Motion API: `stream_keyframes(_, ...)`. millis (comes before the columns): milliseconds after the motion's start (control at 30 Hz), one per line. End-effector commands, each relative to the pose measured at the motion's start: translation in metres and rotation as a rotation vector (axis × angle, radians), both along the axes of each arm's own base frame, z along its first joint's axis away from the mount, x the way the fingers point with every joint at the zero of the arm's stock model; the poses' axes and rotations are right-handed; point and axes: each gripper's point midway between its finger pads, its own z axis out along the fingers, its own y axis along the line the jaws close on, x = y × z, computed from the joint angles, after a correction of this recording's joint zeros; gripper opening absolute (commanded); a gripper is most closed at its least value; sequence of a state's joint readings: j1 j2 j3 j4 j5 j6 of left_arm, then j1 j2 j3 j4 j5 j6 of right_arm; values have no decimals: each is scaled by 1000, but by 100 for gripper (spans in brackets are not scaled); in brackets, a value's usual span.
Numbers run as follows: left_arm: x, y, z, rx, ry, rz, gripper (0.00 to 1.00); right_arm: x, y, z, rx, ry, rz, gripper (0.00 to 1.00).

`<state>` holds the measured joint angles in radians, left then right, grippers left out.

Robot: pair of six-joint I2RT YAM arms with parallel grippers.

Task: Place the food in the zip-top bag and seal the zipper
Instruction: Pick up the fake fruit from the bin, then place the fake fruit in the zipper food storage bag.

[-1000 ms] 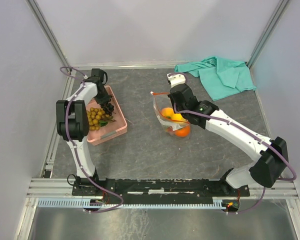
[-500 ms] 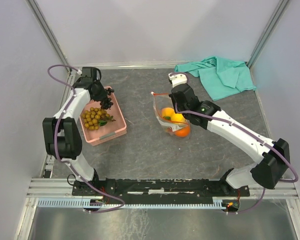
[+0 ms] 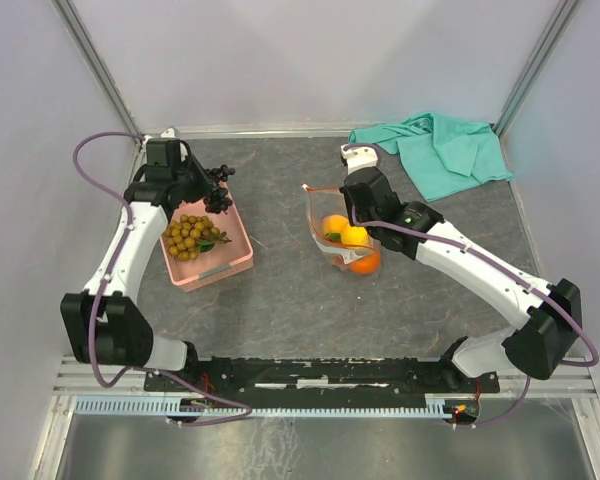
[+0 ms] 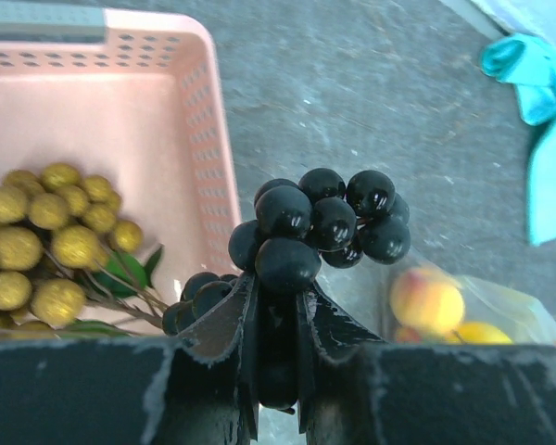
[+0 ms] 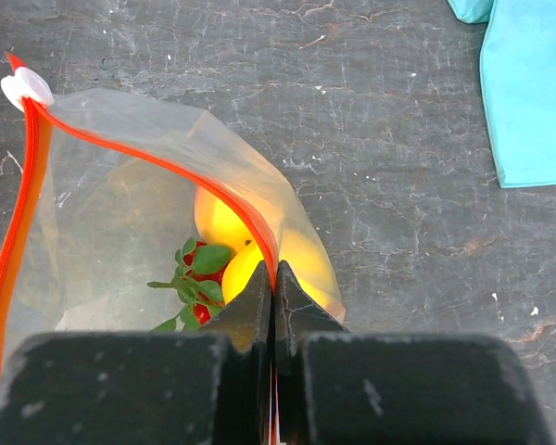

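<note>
My left gripper (image 3: 208, 186) (image 4: 276, 287) is shut on the dark grapes (image 4: 322, 222) and holds them above the far right corner of the pink basket (image 3: 235, 262). The brown berries (image 3: 188, 236) (image 4: 51, 246) lie in the basket. My right gripper (image 3: 352, 205) (image 5: 272, 283) is shut on the orange-red zipper (image 5: 171, 167) of the clear zip-top bag (image 3: 335, 232) and holds its mouth open. Inside lie an orange (image 3: 364, 263), a yellow lemon (image 5: 224, 222) and a yellow-orange fruit (image 3: 333, 224), with green leaves and something red (image 5: 195, 273).
A teal cloth (image 3: 443, 150) lies at the back right. The white zipper slider (image 5: 25, 86) sits at the far end of the strip. Metal frame posts and grey walls enclose the dark table (image 3: 280, 300).
My left gripper has lifted the dark grapes out of the basket and swung them up and to the right, the arm stretching out. My right gripper has kept its hold on the bag.
</note>
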<state>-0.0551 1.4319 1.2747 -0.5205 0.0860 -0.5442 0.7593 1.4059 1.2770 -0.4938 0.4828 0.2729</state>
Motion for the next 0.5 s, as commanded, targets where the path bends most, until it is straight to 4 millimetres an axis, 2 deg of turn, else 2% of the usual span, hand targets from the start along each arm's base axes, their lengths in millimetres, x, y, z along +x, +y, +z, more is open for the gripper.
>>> stream_keyframes(0, -17, -35, 46, -160, -109, -35, 6, 1, 2, 26, 99, -65, -30, 1)
stream_keyframes(267, -55, -104, 77, -356, -144, -110, 3, 5, 13, 23, 177, -68, -40, 1)
stream_keyframes(467, -75, -137, 109, -534, -195, -118, 3, 9, 21, 18, 228, -71, -53, 2)
